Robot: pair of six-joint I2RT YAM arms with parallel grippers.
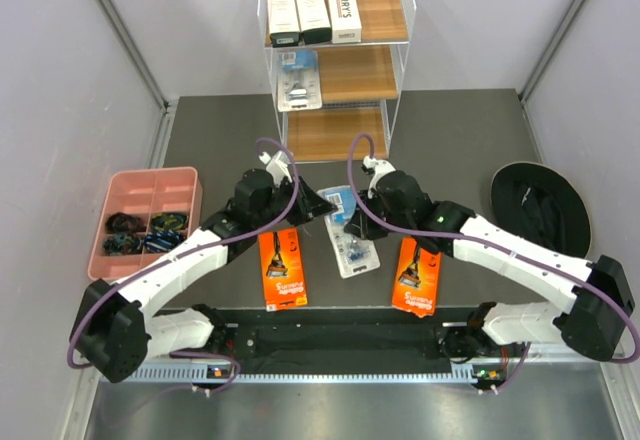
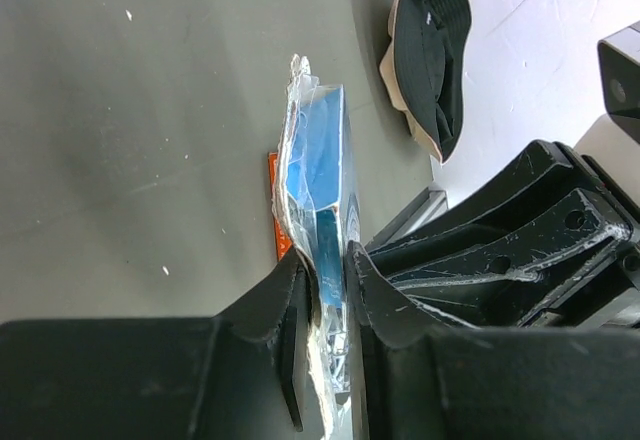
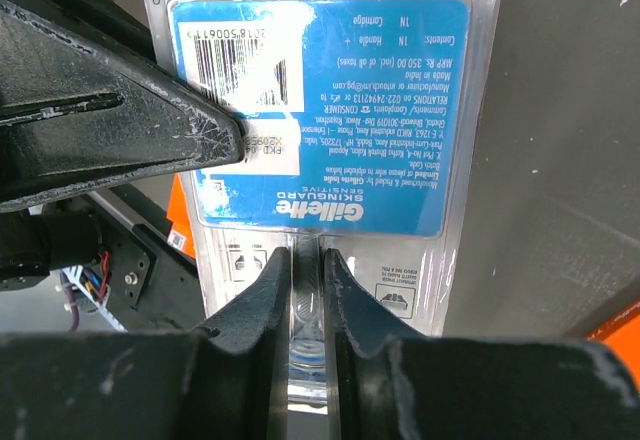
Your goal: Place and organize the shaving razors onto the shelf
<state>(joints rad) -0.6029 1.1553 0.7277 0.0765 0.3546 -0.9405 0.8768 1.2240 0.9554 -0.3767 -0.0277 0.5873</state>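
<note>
A blue-clear blister pack of razors (image 1: 352, 252) hangs over the middle of the table, gripped from both sides. My left gripper (image 1: 322, 205) is shut on its edge; the left wrist view shows the pack (image 2: 318, 175) edge-on between those fingers (image 2: 328, 265). My right gripper (image 3: 305, 260) is shut on the clear lower part of the pack (image 3: 330, 110), under the blue Gillette label. Two orange cards (image 1: 282, 270) (image 1: 417, 275) lie flat on either side. The shelf (image 1: 375, 75) carries three white boxes (image 1: 313, 12) on its top tier and a blue blister pack (image 1: 298, 78) on the middle tier.
A pink compartment tray (image 1: 148, 220) with dark small items sits at the left. At the right lies a black cap (image 1: 540, 208). The shelf's bottom tier (image 1: 335, 132) is bare wood. Grey walls close in both sides.
</note>
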